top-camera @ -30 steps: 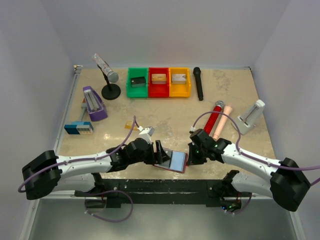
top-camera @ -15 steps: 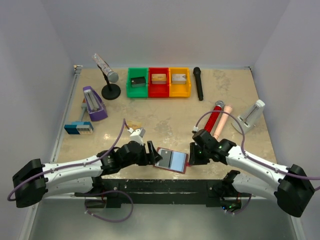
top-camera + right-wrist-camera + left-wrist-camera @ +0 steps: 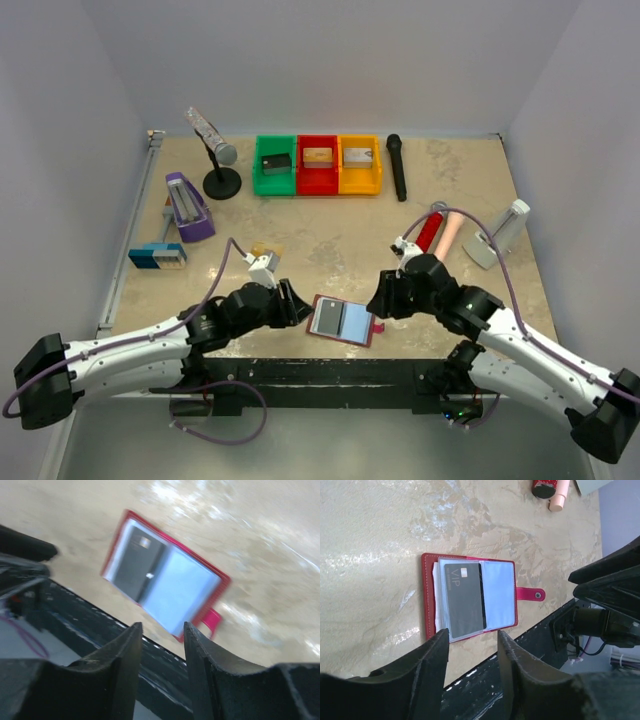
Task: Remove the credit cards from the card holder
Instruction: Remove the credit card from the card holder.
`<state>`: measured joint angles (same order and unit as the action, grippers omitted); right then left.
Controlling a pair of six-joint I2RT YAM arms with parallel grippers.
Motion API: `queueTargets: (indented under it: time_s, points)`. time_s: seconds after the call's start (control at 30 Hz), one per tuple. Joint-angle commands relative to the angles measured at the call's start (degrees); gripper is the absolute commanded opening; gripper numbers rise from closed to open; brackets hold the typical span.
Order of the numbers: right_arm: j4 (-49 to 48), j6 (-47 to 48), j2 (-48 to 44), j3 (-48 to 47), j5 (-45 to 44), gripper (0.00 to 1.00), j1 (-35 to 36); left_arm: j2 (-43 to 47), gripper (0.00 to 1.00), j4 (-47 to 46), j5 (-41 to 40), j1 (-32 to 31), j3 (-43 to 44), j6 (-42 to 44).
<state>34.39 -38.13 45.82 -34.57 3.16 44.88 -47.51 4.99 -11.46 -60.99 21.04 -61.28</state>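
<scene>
The dark red card holder (image 3: 352, 322) lies open and flat on the table near the front edge, its red tab strap (image 3: 378, 326) to the right. A dark grey card marked VIP (image 3: 464, 598) sits in its left clear pocket; the right light blue pocket (image 3: 498, 595) looks empty. The card holder (image 3: 200, 597) and the dark card (image 3: 134, 564) also show in the right wrist view. My left gripper (image 3: 297, 308) (image 3: 472, 641) is open and empty just left of the holder. My right gripper (image 3: 378, 300) (image 3: 162, 630) is open and empty just right of it. Neither touches it.
A small gold-tan flat piece (image 3: 267, 250) lies behind my left wrist. Green (image 3: 275, 166), red (image 3: 318, 165) and yellow (image 3: 360, 164) bins with blocks stand at the back. A black microphone (image 3: 397, 167), red and pink microphones (image 3: 432, 228), a white stand (image 3: 500, 232), a purple stapler (image 3: 187, 207).
The card holder was under my left gripper's fingers; it still lies flat and open. Both grippers have drawn back from it, left to the left, right up and away.
</scene>
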Motion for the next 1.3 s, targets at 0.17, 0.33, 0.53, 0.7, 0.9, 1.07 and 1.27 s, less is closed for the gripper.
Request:
queueTargets:
  time_s: [0.17,0.33,0.53,0.7,0.9,1.07,1.27]
  points:
    - [-33.23,-5.46,3.20,9.87,16.69,0.20,-0.32,-7.94,0.00,-12.28,7.94,2.28,1.99,7.75]
    - [-46.85,-11.26,13.31,14.78,18.99,0.18,-0.41,-14.80,0.00,-18.34,10.93,3.33,2.34,7.58]
    - [-56.09,-14.07,20.70,19.35,19.70,0.17,-0.41,-21.83,0.00,-24.94,12.87,3.60,1.82,6.17]
    - [-56.81,-14.17,21.76,21.56,18.47,0.17,-0.32,-25.79,0.00,-27.67,13.66,3.60,0.68,4.85]
    - [-54.87,-13.20,20.98,23.14,16.62,0.17,-0.32,-27.20,0.00,-27.85,12.08,3.60,-1.78,3.36]
    - [-52.50,-12.76,20.18,23.84,15.13,0.17,-0.32,-27.20,0.00,-27.67,11.73,3.60,-4.42,2.48]
    - [-50.74,-12.41,19.13,23.93,14.33,0.17,-0.32,-26.67,0.00,-28.90,11.73,3.51,-7.23,1.60]
